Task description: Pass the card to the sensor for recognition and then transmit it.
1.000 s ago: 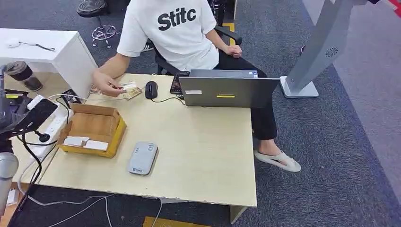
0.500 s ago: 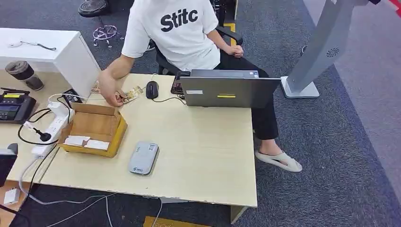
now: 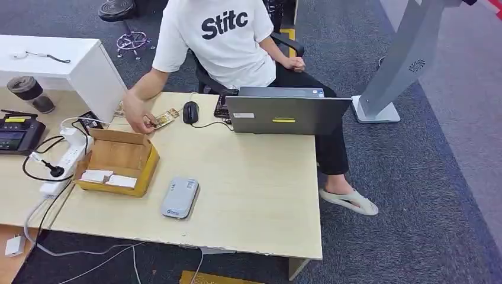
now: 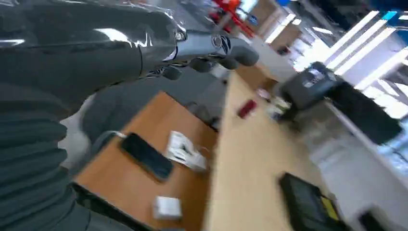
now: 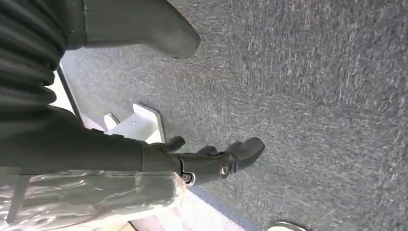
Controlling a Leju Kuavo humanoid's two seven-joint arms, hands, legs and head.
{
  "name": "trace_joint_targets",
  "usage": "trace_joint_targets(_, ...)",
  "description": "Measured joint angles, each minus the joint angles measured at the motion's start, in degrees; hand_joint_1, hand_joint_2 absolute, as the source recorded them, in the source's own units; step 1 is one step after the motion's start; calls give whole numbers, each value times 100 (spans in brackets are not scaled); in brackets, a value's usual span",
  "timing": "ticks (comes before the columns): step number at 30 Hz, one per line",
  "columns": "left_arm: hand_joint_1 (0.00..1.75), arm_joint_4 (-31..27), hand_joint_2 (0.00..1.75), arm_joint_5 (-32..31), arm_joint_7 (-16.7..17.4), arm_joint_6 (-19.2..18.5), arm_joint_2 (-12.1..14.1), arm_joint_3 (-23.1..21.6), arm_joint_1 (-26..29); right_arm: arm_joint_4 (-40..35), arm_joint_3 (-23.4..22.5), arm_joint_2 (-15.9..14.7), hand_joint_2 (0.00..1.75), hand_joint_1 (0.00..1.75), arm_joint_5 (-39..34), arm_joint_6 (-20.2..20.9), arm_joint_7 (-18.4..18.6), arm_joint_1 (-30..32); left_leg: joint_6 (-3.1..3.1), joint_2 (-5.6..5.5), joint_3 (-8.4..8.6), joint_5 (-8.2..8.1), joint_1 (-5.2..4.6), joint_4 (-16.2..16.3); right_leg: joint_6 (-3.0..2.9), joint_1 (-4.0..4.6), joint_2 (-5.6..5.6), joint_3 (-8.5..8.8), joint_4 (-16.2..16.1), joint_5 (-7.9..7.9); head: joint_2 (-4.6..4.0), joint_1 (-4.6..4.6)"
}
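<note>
Nearest, seen from the wrist cams: left hand [image 4: 144, 48] is held out over a brown desk, fingers stretched apart w/ nothing in them; pic is blurred. Right hand [image 5: 159, 159] is seen above grey carpet, thumb set well apart from the fingers, nothing held.

On the table [image 3: 254, 195], near front edge, a grey sensor [image 3: 179, 197] is laid flat. Just left of it a cardboard box [image 3: 120, 161] is set, open top, w/ white cards [image 3: 108, 177] lying inside at its near end. A white power strip [image 3: 64, 160] w/ black plug is placed left of the box, on the next desk.

Further back, a card [image 3: 166, 116] is pinched at the table's far left edge by a person's hand [image 3: 137, 116], just behind the box. A black mouse [image 3: 190, 112] is set beside the card, apart from it. A grey laptop [image 3: 286, 112] is stood open at the far edge, lid back facing the robot.

Behind the table a person in a white tee [image 3: 222, 35] is seated on a chair.
</note>
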Motion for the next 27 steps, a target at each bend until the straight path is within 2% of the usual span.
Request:
trace_joint_targets(2, 0, 461, 175, -47, 74, 145, -214, 537, -192, 0, -26, 0, 175, 0, 0, -15, -18, -1, -1, 0, 0, 1, 2, 0, 0, 1, -1, 1, 0, 0, 0, -2)
trace_joint_targets(5, 0, 1019, 175, 31, 330, 209, -372, 1060, -394, 4, -37, 0, 175, 0, 0, -15, -29, -2, -1, 0, 1, 1, 2, 0, 0, 1, -1, 1, 0, 1, 0, -2)
trace_joint_targets(11, 0, 1538, 175, 58, 376, 196, -508, 1465, -555, 7, -57, 0, 175, 0, 0, -15, -29, -3, -1, -1, 0, 2, 2, 0, 0, 2, -3, 2, 0, 1, 0, -2)
trace_joint_targets(13, 0, 1623, 175, 331, 646, -53, -536, 1541, -591, 7, -72, 0, 175, 0, 0, -15, -31, -3, -1, -1, 1, 2, 1, 0, 0, 1, -3, 2, 0, 1, 0, -4)
trace_joint_targets(16, 0, 1925, 175, 322, 945, -7, -600, 1627, -619, 11, -83, 4, 175, 0, 0, -20, -35, -4, -1, -1, 0, 1, 0, 0, 0, 0, -3, 2, 0, 1, 0, -2)
trace_joint_targets(20, 0, 2735, 175, -159, 1169, 599, -626, 1716, -639, 15, -83, 7, 175, 0, 17, -20, 22, -7, 0, -2, 2, 1, -5, 0, 0, -5, -4, 2, 0, 1, 0, -2)
trace_joint_targets(22, 0, 3661, 175, -601, 1182, 1119, -563, 1716, -664, 15, -81, 9, 175, 0, 20, -20, 81, -15, 0, -3, 5, 1, -10, 0, 1, -10, -4, 1, 0, 1, 0, -6)
trace_joint_targets(27, 0, 5507, 175, -1879, 1261, 1748, -407, 1412, -681, 15, -83, 11, 175, 0, 22, -26, 109, -20, 2, -2, 8, 3, -10, 0, 4, -10, -3, 4, 0, 4, 0, -2)
